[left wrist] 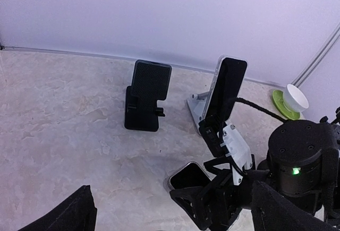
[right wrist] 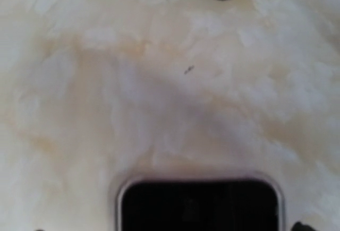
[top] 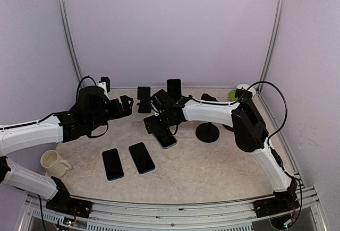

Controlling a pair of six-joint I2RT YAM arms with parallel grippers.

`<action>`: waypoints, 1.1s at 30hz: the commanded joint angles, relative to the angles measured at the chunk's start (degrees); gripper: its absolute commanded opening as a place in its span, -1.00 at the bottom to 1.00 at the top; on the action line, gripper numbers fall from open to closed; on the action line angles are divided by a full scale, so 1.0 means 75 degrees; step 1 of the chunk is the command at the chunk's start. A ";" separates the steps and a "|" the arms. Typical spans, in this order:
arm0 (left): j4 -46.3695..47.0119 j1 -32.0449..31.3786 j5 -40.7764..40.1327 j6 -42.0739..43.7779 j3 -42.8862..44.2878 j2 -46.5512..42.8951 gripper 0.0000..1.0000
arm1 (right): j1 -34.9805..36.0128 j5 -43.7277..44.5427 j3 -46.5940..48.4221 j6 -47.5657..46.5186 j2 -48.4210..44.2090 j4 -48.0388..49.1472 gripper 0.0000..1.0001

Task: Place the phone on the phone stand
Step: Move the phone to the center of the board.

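A dark phone with a silver edge (top: 166, 138) lies flat on the table. It also shows in the left wrist view (left wrist: 189, 176) and at the bottom of the right wrist view (right wrist: 199, 205). My right gripper (top: 158, 128) hangs low right over its far end, jaws spread wide to either side of it, not closed. My left gripper (top: 128, 105) is open and empty, off to the left, facing the stands. A black phone stand (left wrist: 146, 102) stands at the back. A white stand (left wrist: 197, 109) beside it carries an upright phone (left wrist: 227, 88).
Two more dark phones (top: 112, 163) (top: 141, 157) lie flat at the front left. A cream mug (top: 52, 162) is near the left arm. A round black stand base (top: 207, 132) sits under the right arm. A green saucer with a white cup (top: 237, 94) is at the back right.
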 commanded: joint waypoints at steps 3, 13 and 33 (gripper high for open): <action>-0.0057 0.0043 -0.0019 -0.0048 -0.0152 -0.0002 0.97 | -0.0058 -0.0275 -0.0984 -0.0359 -0.1262 -0.0411 1.00; 0.0079 0.0018 0.0138 -0.0136 -0.0088 0.0222 0.97 | -0.0063 -0.0431 -0.3259 -0.0425 -0.2200 0.0325 1.00; 0.0063 -0.0015 0.0070 -0.0147 -0.0053 0.0334 0.97 | 0.0113 -0.2556 -0.3474 -0.0354 -0.1941 0.0799 1.00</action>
